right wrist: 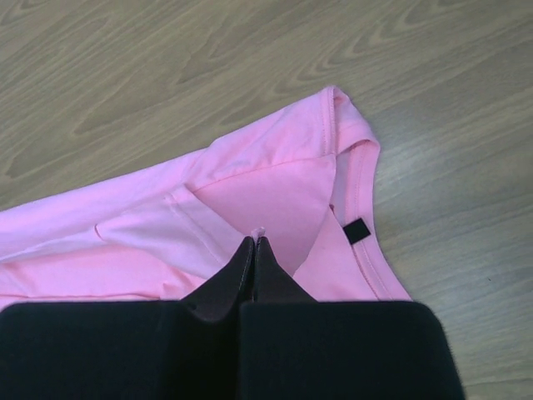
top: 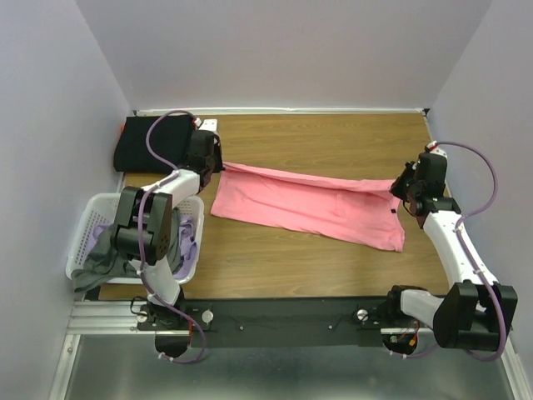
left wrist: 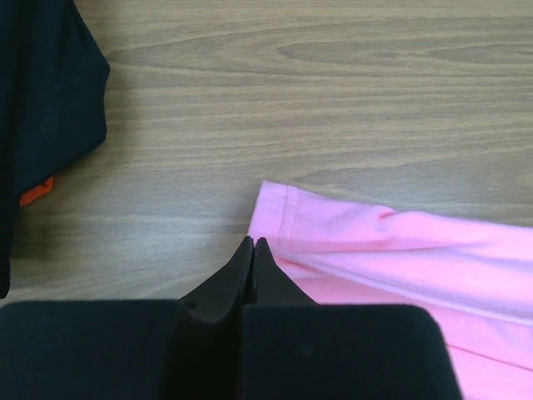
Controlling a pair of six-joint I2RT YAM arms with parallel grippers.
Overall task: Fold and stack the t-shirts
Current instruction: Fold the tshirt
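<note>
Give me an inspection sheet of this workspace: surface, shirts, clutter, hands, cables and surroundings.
Surface: wooden table, no stains seen.
Job's things: pink t-shirt stretched across the middle, partly folded over; black t-shirt folded at the far left corner; grey t-shirt and lavender t-shirt bunched in the basket, the grey one hanging over its rim.
Clutter: white lattice basket at the left near edge; nothing else seen.
Hands: left hand shut at the pink hem corner, grip on cloth unclear; right hand shut, pinching pink cloth near the collar.
Cables: a purple cable loops above each arm.
Surroundings: pale walls on three sides; metal rail along the near edge.
</note>
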